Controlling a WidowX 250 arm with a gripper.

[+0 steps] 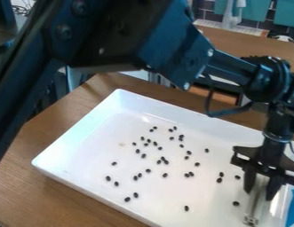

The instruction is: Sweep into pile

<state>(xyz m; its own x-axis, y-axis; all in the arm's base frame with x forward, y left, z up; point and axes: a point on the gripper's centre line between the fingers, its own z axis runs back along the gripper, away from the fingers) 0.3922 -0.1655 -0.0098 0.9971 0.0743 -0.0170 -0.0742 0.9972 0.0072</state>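
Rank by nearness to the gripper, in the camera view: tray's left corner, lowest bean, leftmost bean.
1. Lowest bean, left of the gripper in view
2. Leftmost bean, farther left
3. Tray's left corner, farthest left

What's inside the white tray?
Small black beans, scattered across the tray, not piled. The hand hangs over the picture's right side, gripping a pale tool; whatever lies behind them is covered, can't tell.

From up high and fairly close, the camera looks down at a slant over the white tray [84, 170] and the wooden bench [24, 190], facing the teal panels [288, 15] beyond, with the arm [172, 40] crossing nearer the lens than the tray.
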